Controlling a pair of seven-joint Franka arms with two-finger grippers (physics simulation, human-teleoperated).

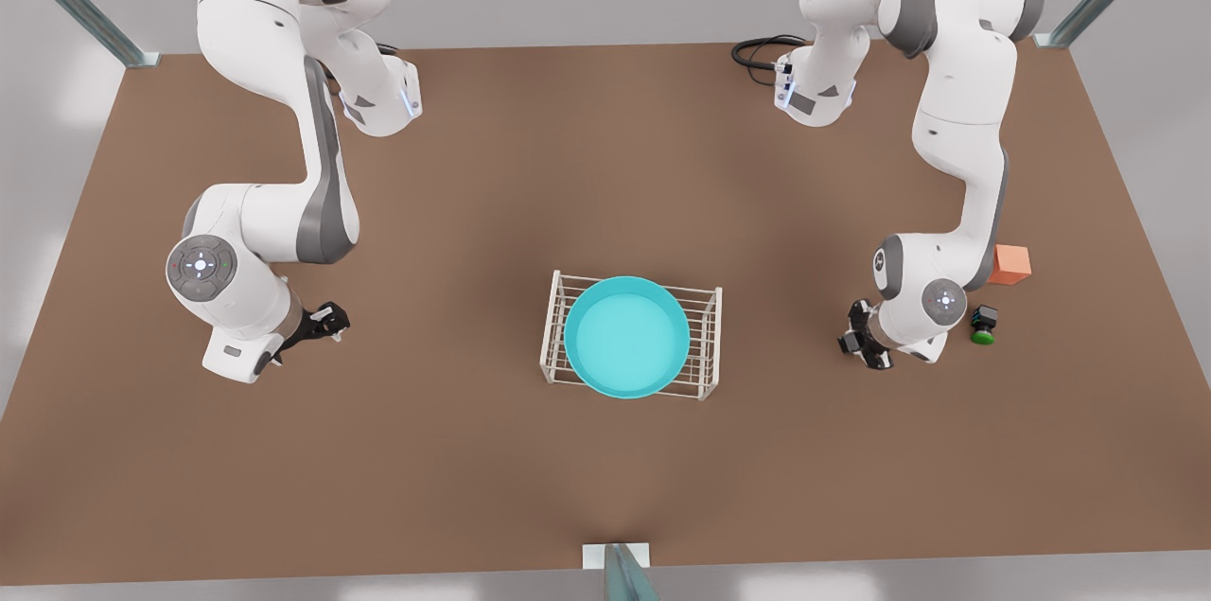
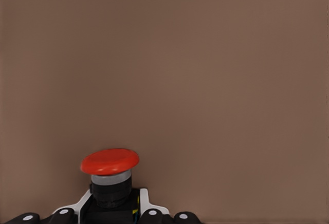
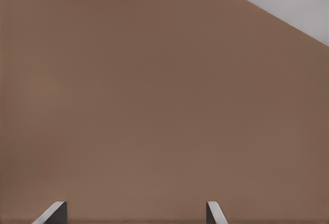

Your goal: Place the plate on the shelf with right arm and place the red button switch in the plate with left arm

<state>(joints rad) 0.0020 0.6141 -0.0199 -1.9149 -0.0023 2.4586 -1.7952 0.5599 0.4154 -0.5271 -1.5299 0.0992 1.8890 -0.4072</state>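
Observation:
The turquoise plate (image 1: 626,336) lies flat on the white wire shelf (image 1: 711,336) at the table's middle, with neither arm touching it. In the left wrist view, the red button switch (image 2: 110,162) stands with its red cap above its black body. My left gripper (image 2: 110,206) is shut on that body, one white finger (image 2: 82,203) on each side. My right gripper (image 3: 136,215) is open over bare brown table, its two grey fingertips (image 3: 54,212) far apart and nothing between them. In the front view one arm's gripper (image 1: 326,322) hangs low at the front view's left, the other arm's (image 1: 863,341) at its right.
A switch with a green cap (image 1: 984,327) and an orange cube (image 1: 1010,264) sit on the table at the front view's right, just to the right of the arm there. A black cable (image 1: 762,50) loops at the table's back edge. Metal frame posts stand at the table's corners.

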